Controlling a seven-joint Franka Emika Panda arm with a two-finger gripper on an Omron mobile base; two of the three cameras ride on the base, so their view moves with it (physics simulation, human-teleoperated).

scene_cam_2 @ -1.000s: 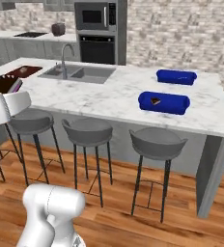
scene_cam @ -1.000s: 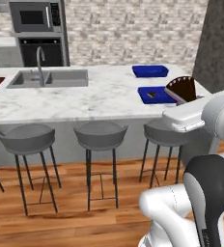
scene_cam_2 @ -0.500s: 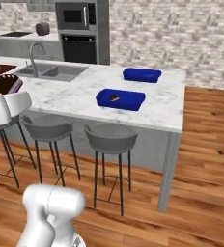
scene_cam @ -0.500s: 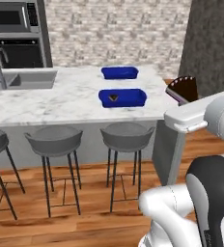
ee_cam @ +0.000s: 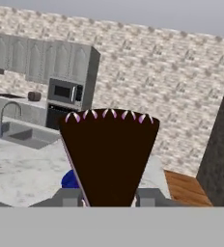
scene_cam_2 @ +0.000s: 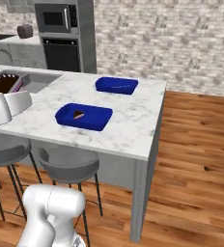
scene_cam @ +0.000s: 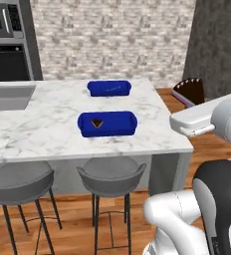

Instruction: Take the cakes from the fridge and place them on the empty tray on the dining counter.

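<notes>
The fingers are closed partway on a dark-brown triangular cake wedge with a pinkish-purple scalloped edge, which stands up between the two tips in the hand view, broad edge uppermost. In the left base view the same held wedge shows past the white forearm, off the right end of the counter and above the wooden floor; in the right base view it sits at the left edge, over the sink side. So this slice is carried, not yet set down.

Nearest the robot stand the round grey stools tucked under the long white grey-veined marble counter. On that top, the closer shallow royal-blue rectangular tray already has one small dark wedge of cake lying inside it, towards its left half; the right base view shows it there too. Just beyond, apart from the first, lies a second royal-blue tray of the same shape, and no cake is visible in it.

My judgement: one cake is delivered, the second is in the grip and on its way, and what remains is to bring it over a tray and release it. Farther back are the inset grey sink, the built-in black oven and the pale stone wall. The fridge does not enter into what remains.
</notes>
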